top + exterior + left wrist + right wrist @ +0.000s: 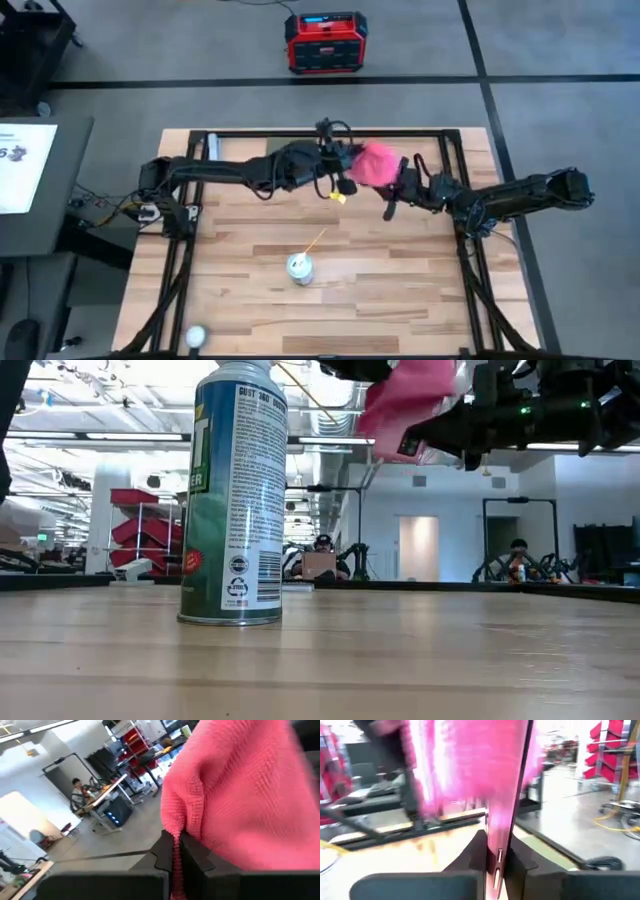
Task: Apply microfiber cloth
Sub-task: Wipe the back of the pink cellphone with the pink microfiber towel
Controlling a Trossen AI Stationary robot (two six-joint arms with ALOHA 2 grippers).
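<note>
Two robot arms are meeting in mid-air above the far middle of the wooden table [400, 300], and the pink microfiber cloth [375, 164] is hanging between them, well clear of the boards. The left gripper [176, 854] is pinching a folded edge of the cloth, its fingers drawn narrow around the fabric. The right gripper [497, 852] is clamping the edge of a slim phone [507, 785], holding it on end with the cloth lying right against it; how much of the phone's face is covered cannot be told from here. Nearer the front, a spray can [235, 495] is standing upright on the table, well apart from both arms, with a thin straw [314, 241] sticking out from its top. A small white ball [196, 336] is resting at the near left corner, and a red power unit [324, 42] is sitting on the floor beyond the far edge. People are working at benches in the room behind.

The step in hand appears to be wiping the phone with the cloth. Doing it well likely calls for the right arm to be keeping the phone steady while the left is drawing the cloth flat across its face with light, even pressure, so the fabric is neither bunching up nor slipping from the grip.
</note>
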